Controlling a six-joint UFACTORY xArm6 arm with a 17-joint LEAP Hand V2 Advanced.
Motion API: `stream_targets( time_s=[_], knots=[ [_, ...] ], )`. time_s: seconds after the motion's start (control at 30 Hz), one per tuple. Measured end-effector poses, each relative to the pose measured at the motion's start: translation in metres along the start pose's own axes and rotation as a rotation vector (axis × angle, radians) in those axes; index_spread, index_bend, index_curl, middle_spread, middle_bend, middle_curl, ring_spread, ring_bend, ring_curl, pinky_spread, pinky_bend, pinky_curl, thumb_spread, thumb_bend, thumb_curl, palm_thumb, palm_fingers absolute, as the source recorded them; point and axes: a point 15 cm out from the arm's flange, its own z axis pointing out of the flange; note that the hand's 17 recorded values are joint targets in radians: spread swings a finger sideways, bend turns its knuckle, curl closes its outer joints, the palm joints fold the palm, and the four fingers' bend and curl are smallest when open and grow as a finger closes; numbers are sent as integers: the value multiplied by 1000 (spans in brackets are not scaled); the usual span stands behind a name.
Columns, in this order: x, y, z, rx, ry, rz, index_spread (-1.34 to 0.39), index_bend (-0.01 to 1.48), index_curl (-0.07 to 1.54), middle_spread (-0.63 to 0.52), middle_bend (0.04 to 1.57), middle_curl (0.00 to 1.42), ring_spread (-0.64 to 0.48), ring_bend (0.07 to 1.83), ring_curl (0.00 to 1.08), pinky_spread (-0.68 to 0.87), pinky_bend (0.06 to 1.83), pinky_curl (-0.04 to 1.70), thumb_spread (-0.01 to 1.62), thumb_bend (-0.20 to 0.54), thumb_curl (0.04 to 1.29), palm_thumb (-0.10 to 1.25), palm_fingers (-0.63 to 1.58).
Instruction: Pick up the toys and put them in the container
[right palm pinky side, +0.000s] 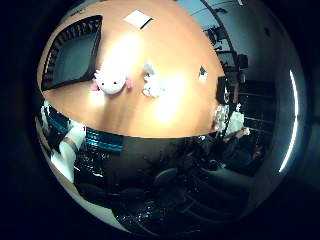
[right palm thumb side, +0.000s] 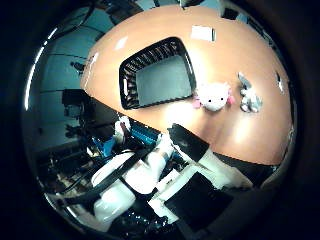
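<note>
The hand (right palm thumb side: 165, 175) hangs high above the near edge of the wooden table (right palm thumb side: 250, 135), well apart from both toys. Its white and black parts show at the edge of the thumb-side view, but whether the fingers are spread or curled cannot be told; nothing is held in it.

The white plush toy with pink frills (right palm thumb side: 213, 96) lies on the table just beside a corner of the black basket (right palm thumb side: 155, 75), which sits empty. The small grey-and-white toy (right palm thumb side: 248, 96) lies near it, on the side away from the basket, its long axis pointing roughly across the table. The plush toy looks the closer target, so the hand would need to descend and reach forward over the table edge.
</note>
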Motion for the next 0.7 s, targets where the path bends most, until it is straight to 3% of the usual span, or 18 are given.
stream_targets(
  time_s=[0.37,0.7],
  knots=[
    [87,-7,6,-26,-2,140,-366,149,282,-56,256,361,29,448,227,357,521,164,1097,-27,270,523,254],
    [170,-6,61,-95,-53,296,-262,151,262,76,273,353,140,436,230,372,512,205,1088,-28,260,439,166]
  ],
)
